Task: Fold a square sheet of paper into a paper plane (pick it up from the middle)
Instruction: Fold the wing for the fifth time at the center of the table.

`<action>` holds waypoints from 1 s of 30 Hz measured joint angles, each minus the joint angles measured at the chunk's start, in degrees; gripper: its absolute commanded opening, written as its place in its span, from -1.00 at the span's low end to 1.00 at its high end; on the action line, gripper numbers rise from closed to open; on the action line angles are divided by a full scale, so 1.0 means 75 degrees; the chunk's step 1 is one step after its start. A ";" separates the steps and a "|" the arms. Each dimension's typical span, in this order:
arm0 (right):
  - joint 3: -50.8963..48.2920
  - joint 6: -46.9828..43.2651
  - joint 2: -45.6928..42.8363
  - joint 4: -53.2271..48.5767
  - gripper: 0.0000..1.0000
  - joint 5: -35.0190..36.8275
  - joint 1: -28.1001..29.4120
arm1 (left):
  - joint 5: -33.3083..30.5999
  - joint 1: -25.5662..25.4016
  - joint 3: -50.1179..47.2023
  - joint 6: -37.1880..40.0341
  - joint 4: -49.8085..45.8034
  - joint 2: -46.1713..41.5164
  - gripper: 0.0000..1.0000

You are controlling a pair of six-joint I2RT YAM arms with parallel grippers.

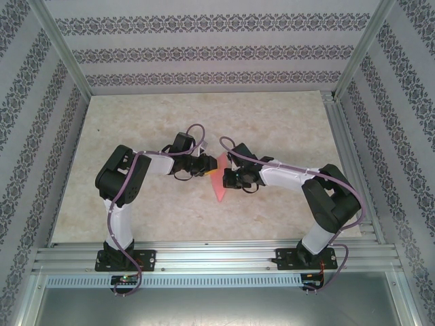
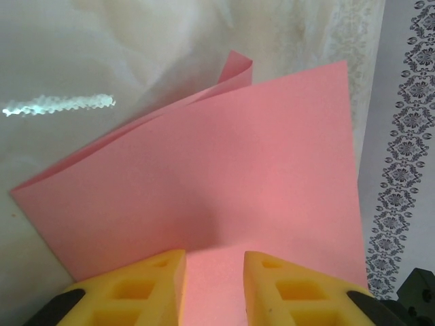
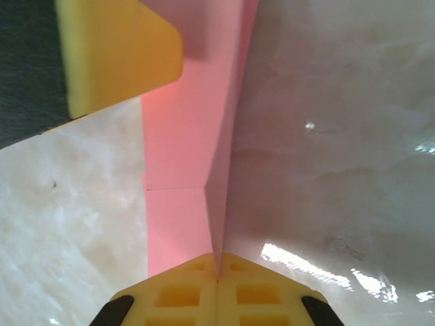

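1. Right wrist view: right pincer (image 3: 217, 261) sits at the bottom edge; its yellow fingers (image 3: 180, 295) are clenched tip to tip; the folded ridge of the sheet of paper (image 3: 180, 163) runs straight into the seam between them, so it is grasping the sheet at the crease.
2. Same view: the sheet stands on edge; two pink layers meet in a sharp ridge running away from the pincer; a faint cross crease marks the left layer partway up.
3. Same view, top left: one yellow finger of the left pincer lies in front of the sheet's left layer; touching or just clear, cannot tell.
4. Left wrist view: left pincer (image 2: 214, 257) is released; its two yellow fingers (image 2: 136, 292) stand apart with pink paper face-on in the gap; nothing is clamped between them.
5. Same view: the sheet shows as a broad pink face; a second layer behind it gapes along the upper left edge, with a curled corner at the top.
6. Top view: the sheet sits mid-counter (image 1: 204, 115) between the two pincers as a narrow pink-red wedge pointing toward the near edge; both arms bend inward to it; resting on the counter or lifted, cannot tell.
7. The counter is pale and marbled; patterned wall (image 2: 408, 136) is at the right.
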 measured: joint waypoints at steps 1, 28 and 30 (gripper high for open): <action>0.0029 0.0000 0.0000 -0.0050 -0.93 0.0067 0.0006 | 0.0020 0.0000 0.0000 -0.0017 0.0003 -0.0009 -0.30; -0.0090 -0.0664 0.0052 0.0656 -0.91 0.1370 0.0417 | 0.0391 -0.0017 -0.0122 -0.2317 -0.0102 -0.1064 0.71; -0.0137 -0.0691 0.0052 0.0746 -0.91 0.1469 0.0425 | 0.0382 -0.0035 -0.0041 -0.2366 -0.0259 -0.1055 0.70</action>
